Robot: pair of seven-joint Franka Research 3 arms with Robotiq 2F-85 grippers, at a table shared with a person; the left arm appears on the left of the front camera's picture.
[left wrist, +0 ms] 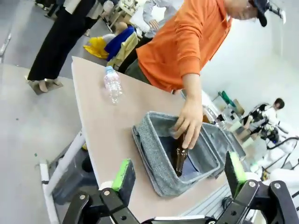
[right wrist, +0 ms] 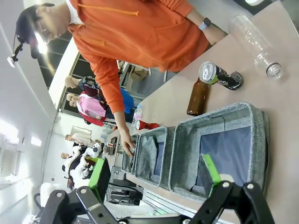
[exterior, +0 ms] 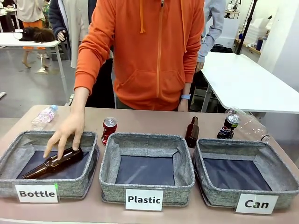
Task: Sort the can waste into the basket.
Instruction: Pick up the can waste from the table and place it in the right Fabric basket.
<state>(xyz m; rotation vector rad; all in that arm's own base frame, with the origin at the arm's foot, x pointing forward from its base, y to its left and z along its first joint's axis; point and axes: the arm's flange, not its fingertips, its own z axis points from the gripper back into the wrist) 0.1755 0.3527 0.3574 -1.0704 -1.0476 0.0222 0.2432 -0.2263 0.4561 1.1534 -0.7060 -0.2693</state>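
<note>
Sitting well beyond the 2 spread, empty jaws: red can; dark can.

Can basket unobstructed above, brown bottle lying between red can and dark can

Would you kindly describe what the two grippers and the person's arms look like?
Both the left gripper and the right gripper have black jointed linkages with bolts, ending in fingers with bright green pads. The person wears an orange hooded sweatshirt with long sleeves and a wristwatch with a light blue strap.
</note>
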